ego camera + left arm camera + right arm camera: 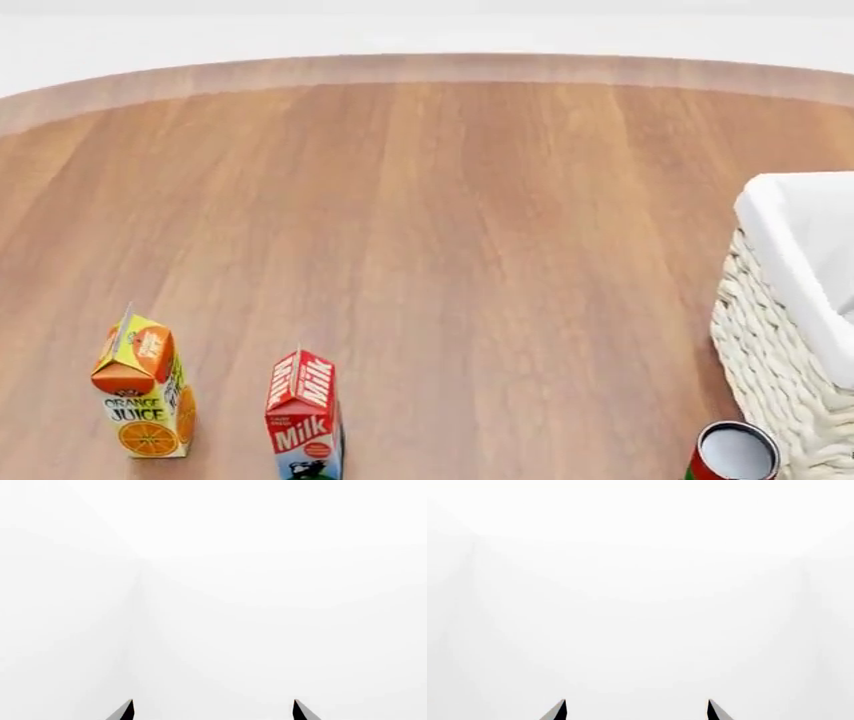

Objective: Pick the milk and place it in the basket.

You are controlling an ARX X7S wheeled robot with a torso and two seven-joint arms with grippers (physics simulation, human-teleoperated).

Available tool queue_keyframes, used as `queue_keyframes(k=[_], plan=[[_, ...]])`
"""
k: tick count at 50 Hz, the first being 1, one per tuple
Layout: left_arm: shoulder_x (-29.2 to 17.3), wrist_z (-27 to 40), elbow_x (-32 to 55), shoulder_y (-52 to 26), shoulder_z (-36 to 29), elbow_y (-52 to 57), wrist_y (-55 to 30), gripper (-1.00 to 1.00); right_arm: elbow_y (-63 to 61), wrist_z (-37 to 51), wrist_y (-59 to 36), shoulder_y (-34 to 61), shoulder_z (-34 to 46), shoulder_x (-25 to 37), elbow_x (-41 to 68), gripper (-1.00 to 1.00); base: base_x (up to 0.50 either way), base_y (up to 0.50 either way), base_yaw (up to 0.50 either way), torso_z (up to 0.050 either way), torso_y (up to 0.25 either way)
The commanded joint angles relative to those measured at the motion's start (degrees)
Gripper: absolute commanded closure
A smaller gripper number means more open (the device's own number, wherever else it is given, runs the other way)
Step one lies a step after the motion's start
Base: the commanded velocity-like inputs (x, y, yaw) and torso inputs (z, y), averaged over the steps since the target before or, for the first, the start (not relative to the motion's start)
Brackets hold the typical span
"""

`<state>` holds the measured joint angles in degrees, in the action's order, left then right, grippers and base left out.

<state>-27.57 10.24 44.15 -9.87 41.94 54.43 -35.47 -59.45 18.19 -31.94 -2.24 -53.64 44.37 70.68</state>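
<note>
Both tools, left [212, 711] and right [636, 711], gape apart at blank white, leaving the upright milk [306, 415] ungrasped, well left of the basket [787, 330].

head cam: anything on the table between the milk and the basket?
Mostly bare wood in the head view between the milk and the basket; only a red can stands there, right beside the basket's wall.

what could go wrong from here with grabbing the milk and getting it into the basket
The red-topped gable milk carton stands close beside the orange-yellow juice carton, so an open gripper might bump or grab the wrong one. A red can with a dark top sits against the cream woven wicker basket, where a low carry could knock it. Neither arm shows in the head view.
</note>
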Motion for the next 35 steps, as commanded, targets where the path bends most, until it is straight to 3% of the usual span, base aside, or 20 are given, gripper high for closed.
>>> queue_keyframes(k=[1, 35], plan=[[0.90, -1.10, -1.65, 0.29, 0.76, -0.23, 0.68, -1.00, 0.34, -0.79, 1.36, -1.11, -0.74, -0.61, -2.10, -1.00, 0.50, 0.00, 0.00, 0.000, 0.000], [0.54, -0.61, -1.44, 1.50, 0.66, -0.34, 1.87, -1.00, 0.58, -0.56, 4.87, -4.04, 1.51, -0.18, -4.77, -1.00, 0.50, 0.00, 0.00, 0.000, 0.002]])
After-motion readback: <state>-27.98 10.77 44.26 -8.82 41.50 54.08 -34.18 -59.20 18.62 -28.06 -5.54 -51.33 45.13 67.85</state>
